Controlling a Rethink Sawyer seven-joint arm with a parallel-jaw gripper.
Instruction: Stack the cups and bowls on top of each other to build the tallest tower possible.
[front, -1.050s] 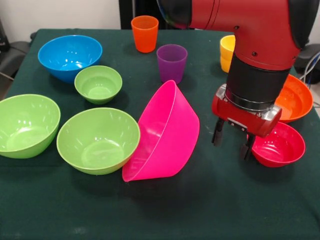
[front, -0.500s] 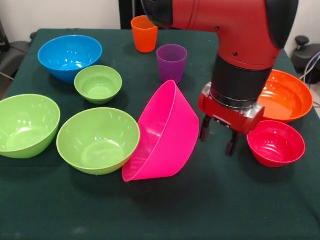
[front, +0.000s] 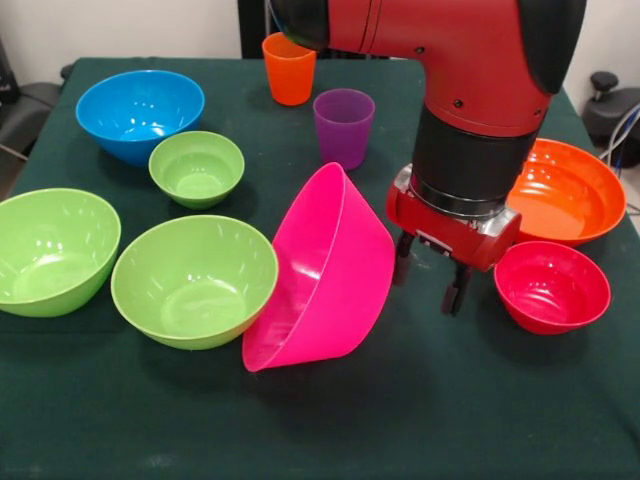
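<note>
You have no tower on the table at this moment: every bowl and cup sits on its own on the dark green tablecloth. The large pink bowl is the one nearest the action. It is tipped up on its side, its mouth facing the lime green bowl beside it, and the two rims look to be touching or almost so. Your gripper hangs just on the other side of the pink bowl, between it and the small red bowl. Its two dark fingers are spread apart with nothing between them; the finger closer to the pink bowl is right at that bowl's outer wall, though you cannot tell from this view whether it touches.

Past the red bowl sits the orange bowl, upright and partly hidden by the red and black arm. Farther back stand the translucent purple cup and the orange cup, both upright and apart from each other.

On the far side of the lime green bowl you have a second large lime green bowl close beside it, a smaller lime green bowl behind them, and the blue bowl just behind that, all upright with open mouths up.
</note>
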